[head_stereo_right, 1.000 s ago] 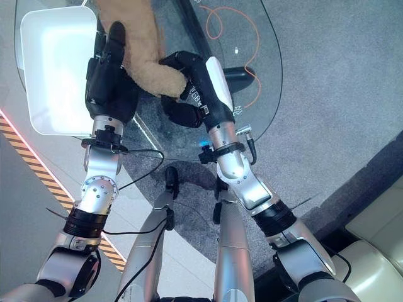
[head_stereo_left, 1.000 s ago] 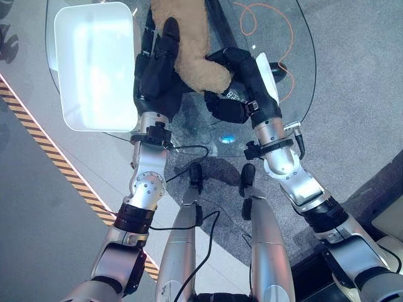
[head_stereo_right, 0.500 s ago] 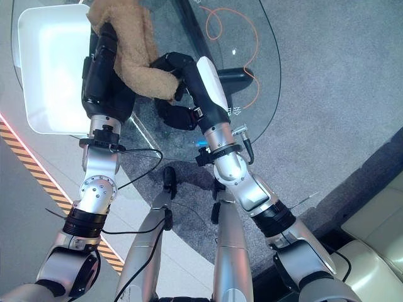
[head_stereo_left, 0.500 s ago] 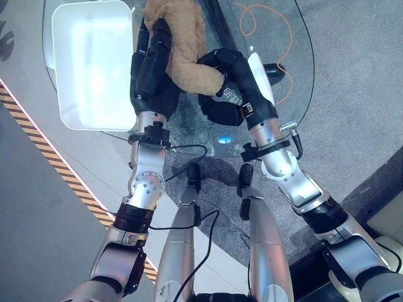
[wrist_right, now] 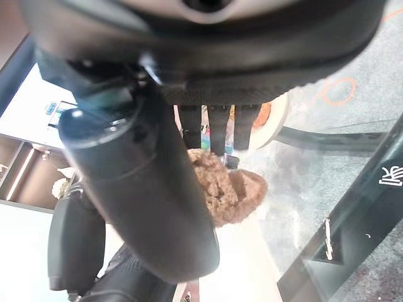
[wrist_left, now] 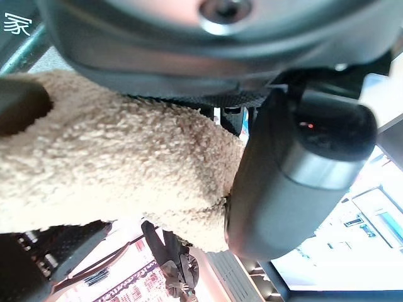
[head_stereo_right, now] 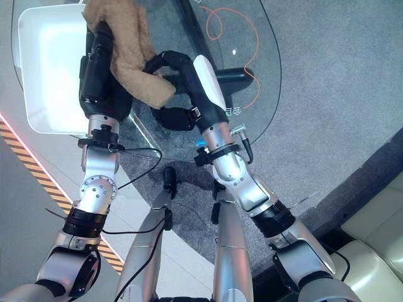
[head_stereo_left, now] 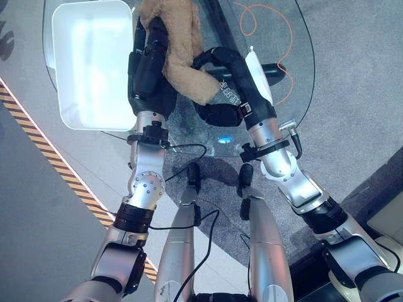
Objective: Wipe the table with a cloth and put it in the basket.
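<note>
Seen from above, a round glass desk (head_stereo_left: 286, 75) stood over grey carpet. On the desk's left part sat a white rectangular basket (head_stereo_left: 88, 63), its inside showing bright.

A fluffy tan cloth (head_stereo_left: 182, 56) was held between the robot's two hands, just right of the basket and apart from it. The cloth ran from the far edge of the view down toward the robot, ending in a rounded lump.

The left hand (head_stereo_left: 148, 69) reached up from the lower left and lay along the cloth's left side. In the left wrist view, its thumb (wrist_left: 296, 182) pressed against the woolly cloth (wrist_left: 113, 176), and a dark fingertip (wrist_left: 22, 110) showed on the cloth's other side, so the fingers were curled round the cloth, gripping it.

The right hand (head_stereo_left: 227, 78) came in from the lower right, with a white cover along its upper side. Its dark fingers (head_stereo_right: 165, 61) arched over to the cloth's lower end, touching it. In the right wrist view, the fingers (wrist_right: 220, 126) reached down onto the tan cloth (wrist_right: 220, 189) while the thumb stood alongside, and the hand was opening to let go of the cloth's end.

An orange cable (head_stereo_left: 267, 25) looped on the carpet beneath the glass, on the far right.
</note>
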Tool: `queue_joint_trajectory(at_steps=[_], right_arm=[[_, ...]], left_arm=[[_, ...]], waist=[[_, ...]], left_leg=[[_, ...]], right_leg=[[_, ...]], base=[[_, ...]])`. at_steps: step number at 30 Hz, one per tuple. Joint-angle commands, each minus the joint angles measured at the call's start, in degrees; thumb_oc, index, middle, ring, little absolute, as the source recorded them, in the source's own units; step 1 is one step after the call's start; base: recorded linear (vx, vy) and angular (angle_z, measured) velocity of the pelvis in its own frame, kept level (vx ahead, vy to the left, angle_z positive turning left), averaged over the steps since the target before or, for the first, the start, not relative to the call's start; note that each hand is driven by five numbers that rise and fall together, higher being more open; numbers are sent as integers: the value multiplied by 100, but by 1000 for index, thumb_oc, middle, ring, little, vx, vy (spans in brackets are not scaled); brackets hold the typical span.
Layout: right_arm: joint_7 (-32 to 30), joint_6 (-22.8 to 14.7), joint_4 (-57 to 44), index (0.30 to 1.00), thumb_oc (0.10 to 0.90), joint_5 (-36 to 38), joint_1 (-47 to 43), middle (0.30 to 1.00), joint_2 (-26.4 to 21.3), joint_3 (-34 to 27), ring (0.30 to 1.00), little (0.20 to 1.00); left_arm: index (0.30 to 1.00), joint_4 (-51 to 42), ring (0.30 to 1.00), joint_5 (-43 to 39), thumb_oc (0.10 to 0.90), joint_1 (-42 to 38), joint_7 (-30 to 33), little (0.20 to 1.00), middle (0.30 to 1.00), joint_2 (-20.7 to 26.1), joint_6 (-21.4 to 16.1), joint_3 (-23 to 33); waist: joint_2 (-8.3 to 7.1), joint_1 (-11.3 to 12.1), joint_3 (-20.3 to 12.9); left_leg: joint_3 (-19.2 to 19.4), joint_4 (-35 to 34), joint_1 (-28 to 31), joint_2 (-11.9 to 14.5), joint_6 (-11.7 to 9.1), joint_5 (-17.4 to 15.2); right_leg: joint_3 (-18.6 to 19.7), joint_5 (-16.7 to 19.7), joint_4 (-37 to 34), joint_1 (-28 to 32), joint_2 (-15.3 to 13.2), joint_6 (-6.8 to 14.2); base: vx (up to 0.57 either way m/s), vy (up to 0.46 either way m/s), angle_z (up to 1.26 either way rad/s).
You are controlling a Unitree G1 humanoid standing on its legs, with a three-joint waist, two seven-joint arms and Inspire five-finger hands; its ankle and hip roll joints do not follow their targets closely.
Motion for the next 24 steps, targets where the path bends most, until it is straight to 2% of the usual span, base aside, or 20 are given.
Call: queue_joint_trajectory(at_steps=[1,15,24], right_arm=[[-73,-585,-1059,900,800,-14,-948,900,380,-54,900,900],[-284,-623,-1002,900,800,-85,-823,900,461,-212,900,900],[-256,-636,-967,900,800,-102,-807,900,487,-251,900,900]], left_arm=[[300,-958,300,407,100,-795,-415,200,300,-122,-574,-123],[300,-993,300,780,100,-775,163,200,300,-197,-1511,154],[300,-986,300,936,100,-816,398,200,300,-197,-1820,296]], waist=[[9,39,-165],[-19,51,-165],[-12,57,-165]], left_leg=[[280,146,185,-456,129,-503],[280,147,220,-446,124,-522],[273,132,238,-436,108,-512]], right_leg=[[-353,-251,-395,397,319,94],[-373,-294,-359,428,317,82],[-376,-314,-336,441,312,82]], base=[[0,0,0],[0,0,0],[0,0,0]])
